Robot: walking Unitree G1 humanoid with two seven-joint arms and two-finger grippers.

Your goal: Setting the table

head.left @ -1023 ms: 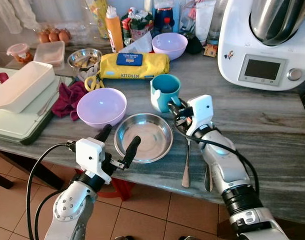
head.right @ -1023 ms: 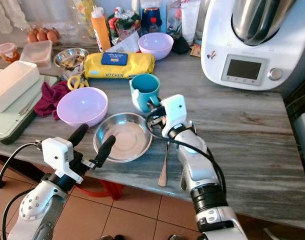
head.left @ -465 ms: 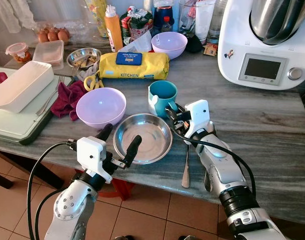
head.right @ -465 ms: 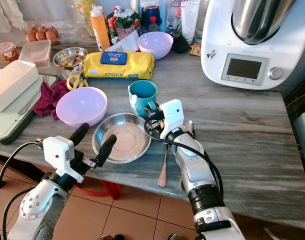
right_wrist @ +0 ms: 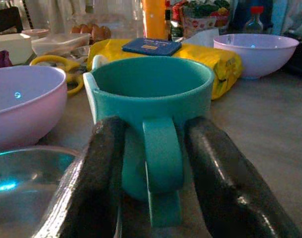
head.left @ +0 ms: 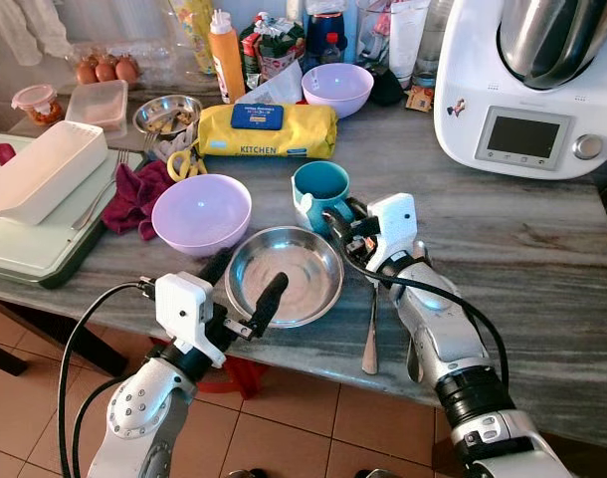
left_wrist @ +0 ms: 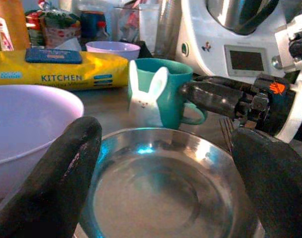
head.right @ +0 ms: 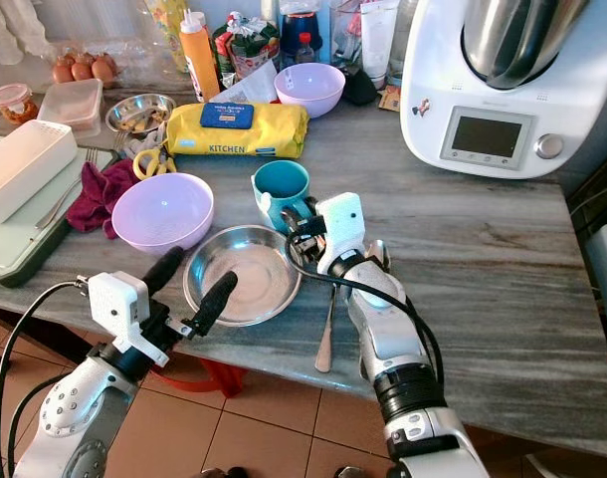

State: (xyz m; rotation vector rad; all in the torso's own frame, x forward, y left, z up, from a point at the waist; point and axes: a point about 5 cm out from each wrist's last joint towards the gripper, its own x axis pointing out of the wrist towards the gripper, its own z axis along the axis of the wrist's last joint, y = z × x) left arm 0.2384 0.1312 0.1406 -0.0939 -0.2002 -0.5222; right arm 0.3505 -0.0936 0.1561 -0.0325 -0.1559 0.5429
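— Where do we stand with our right gripper (right_wrist: pixel 156 163)?

— Its two black fingers (right_wrist: pixel 99 173) straddle the handle of the teal mug (head.left: pixel 321 191), spread apart, not clamped; contact we cannot tell.

— And the mug?

— Upright on the grey table (head.left: pixel 542 269), toward the middle, just behind the steel bowl (head.left: pixel 284 274) that sits near the front edge. A spoon (head.left: pixel 370 334) lies under our forearm.

— Our left gripper (head.left: pixel 246 289)?

— Open, holding nothing, hovering at the steel bowl's front rim. A lilac bowl (head.left: pixel 201 211) sits just beside it, toward the left edge.
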